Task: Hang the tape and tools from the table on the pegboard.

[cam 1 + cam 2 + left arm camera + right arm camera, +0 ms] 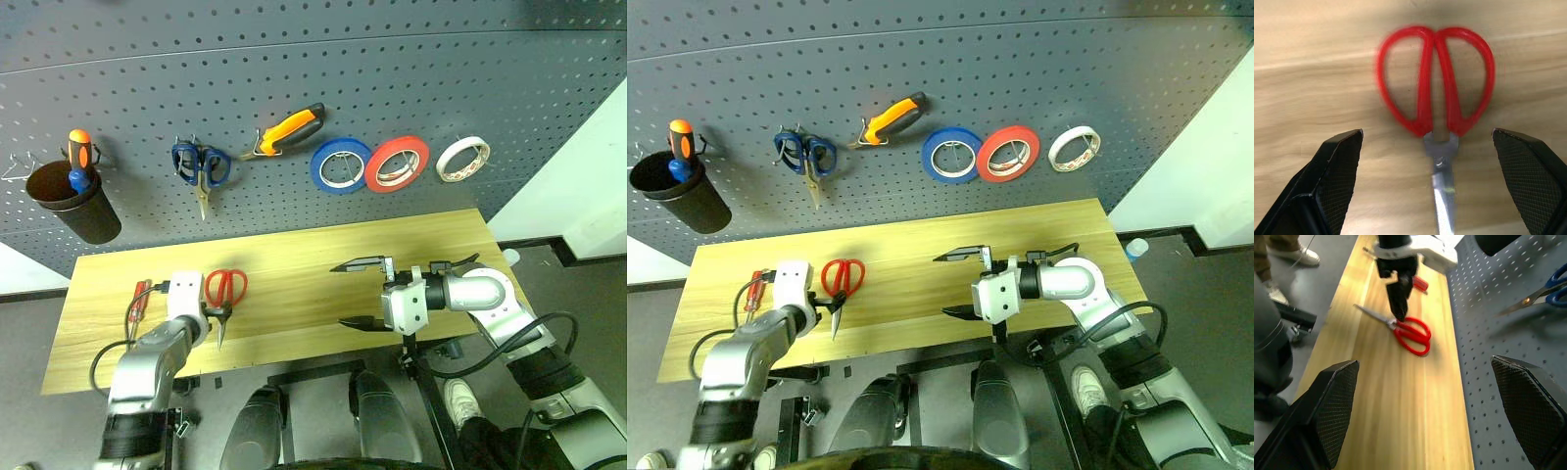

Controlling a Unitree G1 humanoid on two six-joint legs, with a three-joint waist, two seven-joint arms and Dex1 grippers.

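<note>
Your left gripper is the nearer one by far; it hangs just above the red-handled scissors, jaws spread wide and holding nothing, one finger on either side of the pivot where the blades leave the handles; the scissors lie flat on the table, their long axis running from the red loops on the pegboard side to the blade tip at the near edge, so the blades run between your fingers; judge the coming move as a short drop onto the pivot or the handle necks, then a close across that axis. The red-handled screwdriver lies just beside the same gripper on its outer side, still on the wood. Your right gripper stands well apart over the middle of the table, turned toward the left arm, jaws fully parted and empty. On the pegboard the whitish tape and the orange-and-black tool already hang.
</note>
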